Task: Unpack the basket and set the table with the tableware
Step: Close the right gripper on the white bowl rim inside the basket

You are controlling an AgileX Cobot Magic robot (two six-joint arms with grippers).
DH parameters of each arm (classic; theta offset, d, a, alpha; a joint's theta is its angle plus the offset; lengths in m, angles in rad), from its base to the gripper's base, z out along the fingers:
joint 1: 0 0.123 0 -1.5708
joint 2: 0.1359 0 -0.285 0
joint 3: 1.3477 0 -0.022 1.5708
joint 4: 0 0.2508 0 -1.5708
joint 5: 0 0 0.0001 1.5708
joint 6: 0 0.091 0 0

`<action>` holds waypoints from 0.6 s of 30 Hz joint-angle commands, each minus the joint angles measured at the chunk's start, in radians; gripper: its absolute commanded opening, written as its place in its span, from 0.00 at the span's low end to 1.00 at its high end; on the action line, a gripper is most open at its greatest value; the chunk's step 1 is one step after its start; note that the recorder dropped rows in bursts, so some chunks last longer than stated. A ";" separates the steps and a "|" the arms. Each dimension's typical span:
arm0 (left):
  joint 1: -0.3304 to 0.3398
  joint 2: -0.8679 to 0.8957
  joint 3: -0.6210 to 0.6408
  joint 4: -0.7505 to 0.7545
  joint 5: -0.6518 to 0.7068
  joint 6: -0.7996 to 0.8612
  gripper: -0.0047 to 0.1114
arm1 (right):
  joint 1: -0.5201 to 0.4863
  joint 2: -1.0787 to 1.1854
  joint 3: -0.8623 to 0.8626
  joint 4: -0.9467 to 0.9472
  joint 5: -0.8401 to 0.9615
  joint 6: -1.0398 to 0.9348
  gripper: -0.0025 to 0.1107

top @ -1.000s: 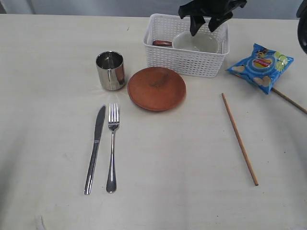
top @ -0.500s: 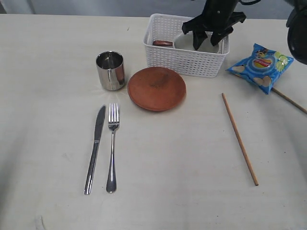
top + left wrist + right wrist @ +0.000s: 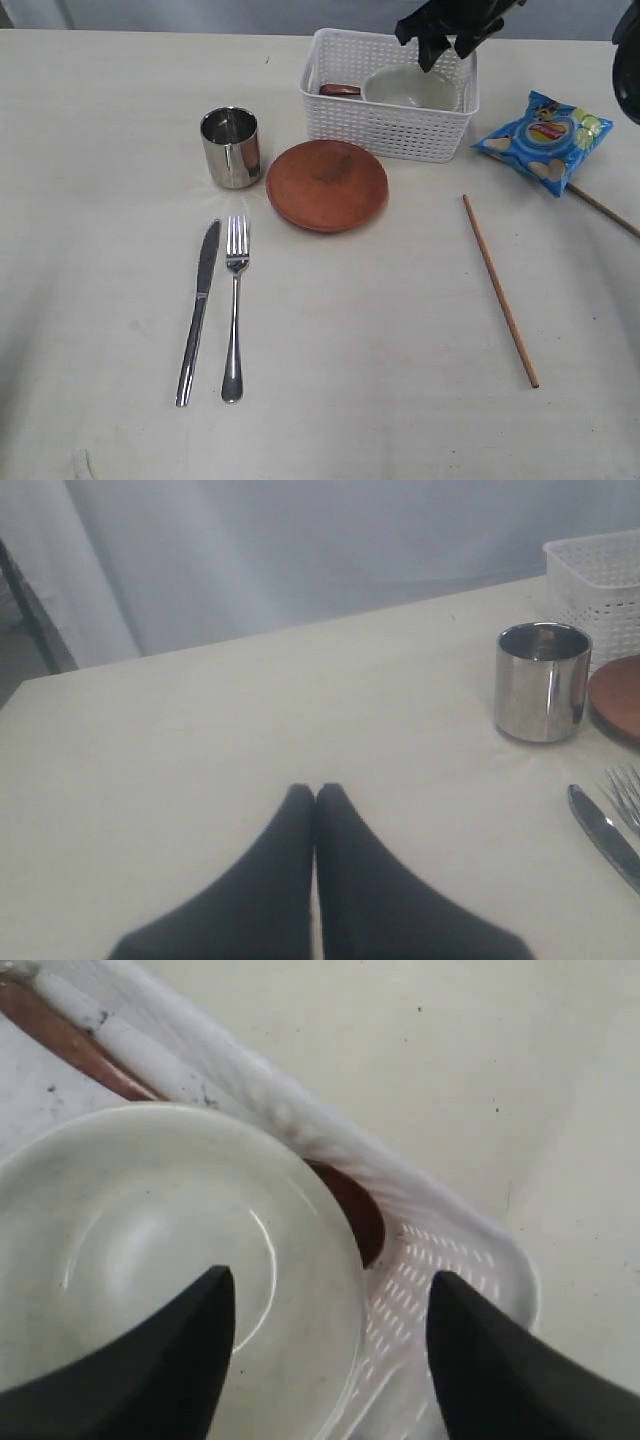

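Change: the R gripper sits higher than half a sec ago, when its tips were down at the bowl. It is back up over the basket's far rim, approx. where it was a sec ago.
Bowl: same spot as before, inside the basket at its right-hand end; not lifted.
Meaning: the dip came up empty, so I judge the bowl pick is not yet done and prob. needs another try.
R jaws: part open, nothing between them. In the wrist view one tip is over the bowl and the other over the basket wall, w/ the bowl's rim between.
R arm pose: comes in from the far right, fingers pointing down over the basket's back edge.
L gripper: fingers pressed together, empty, over bare table w/ the cup ahead of it; not seen in the ext. view.
Spoon: also in the basket, left of the bowl, one end hidden by the bowl.
Already laid out: cup, plate, knife and fork. Knife and fork lie side by side in front of the cup; none has shifted over the last sec.
Sticks: the near chopstick lies alone, right of the plate. The far chopstick pokes out from under the chips bag. The two are well apart.
Left to do (est.): bowl and spoon out; sticks to be paired.
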 commanded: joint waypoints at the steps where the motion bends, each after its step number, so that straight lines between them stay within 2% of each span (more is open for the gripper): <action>1: 0.005 -0.003 0.002 -0.012 -0.008 -0.003 0.04 | -0.007 0.026 -0.005 0.035 0.014 -0.018 0.51; 5: 0.005 -0.003 0.002 -0.012 -0.008 -0.003 0.04 | -0.007 0.041 -0.005 0.069 0.018 -0.023 0.51; 11: 0.005 -0.003 0.002 -0.012 -0.008 -0.003 0.04 | -0.007 0.057 -0.005 -0.010 0.021 -0.010 0.51; 18: 0.005 -0.003 0.002 -0.012 -0.008 -0.003 0.04 | -0.007 0.051 -0.005 0.015 0.021 -0.016 0.51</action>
